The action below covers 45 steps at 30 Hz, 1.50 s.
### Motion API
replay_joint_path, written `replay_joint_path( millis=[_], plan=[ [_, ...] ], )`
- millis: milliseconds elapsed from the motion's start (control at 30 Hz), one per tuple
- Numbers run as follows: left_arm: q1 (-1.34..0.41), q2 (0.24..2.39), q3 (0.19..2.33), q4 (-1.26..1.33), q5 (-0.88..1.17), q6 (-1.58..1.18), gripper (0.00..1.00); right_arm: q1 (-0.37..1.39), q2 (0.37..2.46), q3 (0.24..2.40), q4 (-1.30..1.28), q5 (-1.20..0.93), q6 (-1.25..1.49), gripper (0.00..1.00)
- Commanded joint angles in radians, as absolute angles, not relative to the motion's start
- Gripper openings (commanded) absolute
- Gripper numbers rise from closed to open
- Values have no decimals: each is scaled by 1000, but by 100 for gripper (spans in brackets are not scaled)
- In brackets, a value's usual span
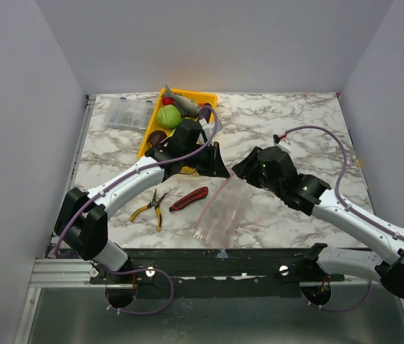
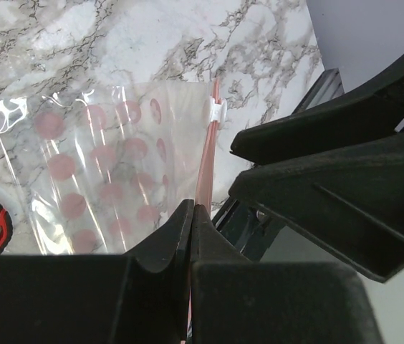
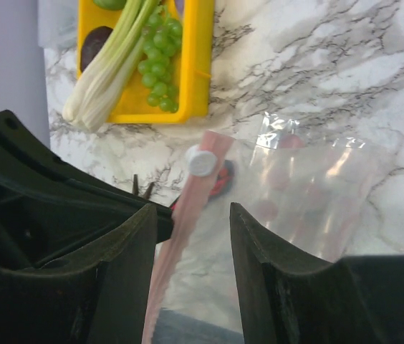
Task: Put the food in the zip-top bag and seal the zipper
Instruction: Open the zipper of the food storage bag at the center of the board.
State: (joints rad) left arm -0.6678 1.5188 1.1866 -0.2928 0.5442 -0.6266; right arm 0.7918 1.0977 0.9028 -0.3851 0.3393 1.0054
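Marble tabletop [image 1: 309, 115], enclosed by grey walls [image 1: 223, 43], is occupied by the zip-top bag [image 1: 223, 211]; its zipper [image 2: 205, 175] is pinched by the left gripper [image 2: 191, 209] and straddled by the parted right gripper [image 3: 191, 215].

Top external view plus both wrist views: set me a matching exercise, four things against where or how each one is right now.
Things:
1. left claw
2. right claw
3. bunch of small green toy grapes
4. yellow-handled metal pliers

Places or states:
A. lying on the marble tabletop beside the red-and-black utility knife
B. open, astride the pale pink zipper strip
C. in the yellow plastic tray
D. shut on the zipper strip of the clear dotted plastic bag

Pairs: 1-D, 2-B, 3-C, 4-A.
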Motion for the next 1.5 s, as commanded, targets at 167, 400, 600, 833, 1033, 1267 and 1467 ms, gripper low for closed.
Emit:
replay_joint_path(
  millis=[167,400,600,833,1033,1267,1467],
  plan=[
    [-687,1483,1203,-332,458,-648,0,791,1189,1001,-439,318,1027,47],
    [-692,1488,1207,-354,412,-655,0,791,1229,989,-467,299,1031,43],
    [-691,1504,1208,-353,417,-650,0,791,1235,961,-454,286,1029,34],
    [-681,1465,1187,-304,458,-626,0,793,1250,979,-475,296,1002,24],
    [-681,1445,1174,-264,472,-647,0,792,1287,984,-452,245,961,28],
    [-681,1458,1170,-262,473,-672,0,831,1373,1058,-481,178,925,29],
    [-681,1447,1181,-302,398,-658,0,838,1312,1037,-555,273,929,7]
  ],
)
